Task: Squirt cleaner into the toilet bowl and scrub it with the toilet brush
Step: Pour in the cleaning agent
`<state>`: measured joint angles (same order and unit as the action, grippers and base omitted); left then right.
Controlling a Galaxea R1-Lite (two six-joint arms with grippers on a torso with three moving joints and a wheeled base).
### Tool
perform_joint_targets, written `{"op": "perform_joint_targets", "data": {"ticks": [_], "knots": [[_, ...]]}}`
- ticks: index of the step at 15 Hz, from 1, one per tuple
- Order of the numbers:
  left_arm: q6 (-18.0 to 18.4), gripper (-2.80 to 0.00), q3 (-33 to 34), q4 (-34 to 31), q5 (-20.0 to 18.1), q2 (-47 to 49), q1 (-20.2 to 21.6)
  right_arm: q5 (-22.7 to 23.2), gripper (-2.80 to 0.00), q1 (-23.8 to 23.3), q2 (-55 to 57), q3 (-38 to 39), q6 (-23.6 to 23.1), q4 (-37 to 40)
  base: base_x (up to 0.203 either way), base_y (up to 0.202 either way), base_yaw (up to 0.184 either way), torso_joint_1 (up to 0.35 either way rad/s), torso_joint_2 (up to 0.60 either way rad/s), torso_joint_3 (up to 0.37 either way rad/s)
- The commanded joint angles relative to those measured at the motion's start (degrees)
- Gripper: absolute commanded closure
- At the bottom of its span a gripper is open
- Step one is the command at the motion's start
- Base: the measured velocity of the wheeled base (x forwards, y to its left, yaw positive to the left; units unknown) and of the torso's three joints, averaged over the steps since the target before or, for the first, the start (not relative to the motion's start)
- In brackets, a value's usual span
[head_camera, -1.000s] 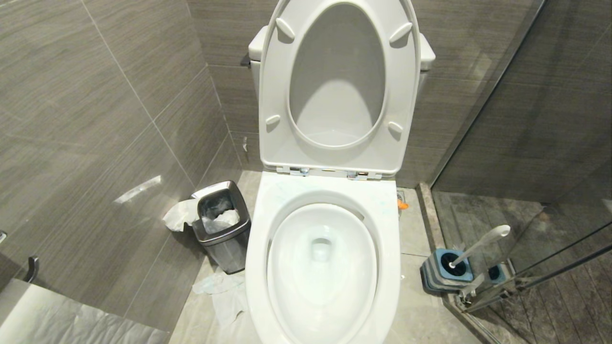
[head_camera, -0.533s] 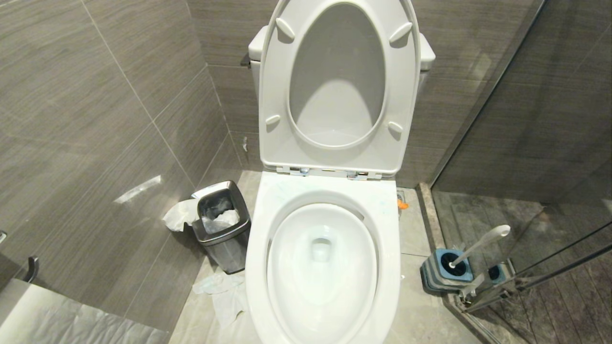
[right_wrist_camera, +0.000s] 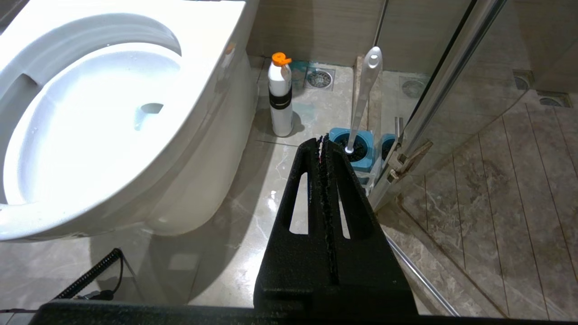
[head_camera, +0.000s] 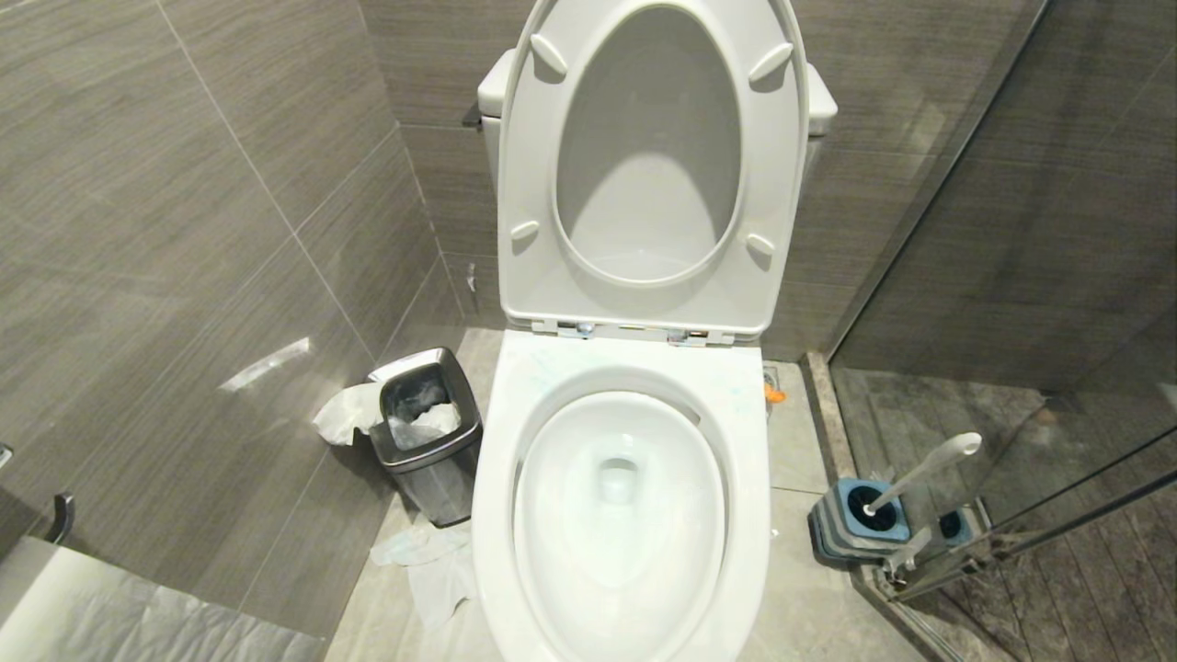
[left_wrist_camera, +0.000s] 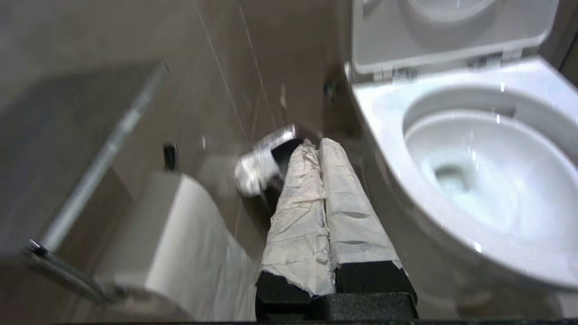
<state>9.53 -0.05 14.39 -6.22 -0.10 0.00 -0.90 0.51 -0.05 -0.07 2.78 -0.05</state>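
Note:
The white toilet bowl (head_camera: 492, 478) stands in the middle with its seat and lid (head_camera: 644, 303) raised against the tank. The toilet brush (head_camera: 924, 471) leans in a blue-and-grey holder (head_camera: 841, 533) on the floor to the bowl's right. A white cleaner bottle with an orange cap (right_wrist_camera: 280, 97) stands by the bowl's base. Neither arm shows in the head view. My left gripper (left_wrist_camera: 316, 142), its fingers wrapped in white paper, is shut and empty beside the bowl's left rim (left_wrist_camera: 384, 135). My right gripper (right_wrist_camera: 321, 137) is shut and empty, high above the floor, pointing toward the brush handle (right_wrist_camera: 363, 95).
A small steel bin (head_camera: 428, 432) with a liner stands left of the toilet, with tissue (head_camera: 428, 561) on the floor beside it. A glass shower door (head_camera: 1011, 368) closes off the right side. A toilet paper roll (left_wrist_camera: 180, 243) and a wall rail (left_wrist_camera: 104, 153) are on the left.

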Motion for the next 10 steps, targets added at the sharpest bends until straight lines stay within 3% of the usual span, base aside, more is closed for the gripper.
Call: {"op": "perform_joint_targets", "data": {"ticks": [1,5,10], "knots": [[0.49,0.00,0.22,-6.29,0.28,0.10,0.00,0.02,0.00,0.02,0.05,-0.01,0.03,-0.04,0.000,0.000,0.000,0.000,0.00,0.000],[-1.61,0.00,0.22,-15.35,4.63,0.10,0.00,0.02,0.00,0.02,0.05,0.01,0.03,-0.04,0.000,0.000,0.000,0.000,0.00,0.000],[-2.00,0.00,0.05,-15.53,4.81,0.10,0.00,0.02,0.00,0.02,0.05,0.01,0.03,-0.03,0.000,0.000,0.000,0.000,0.00,0.000]]}}
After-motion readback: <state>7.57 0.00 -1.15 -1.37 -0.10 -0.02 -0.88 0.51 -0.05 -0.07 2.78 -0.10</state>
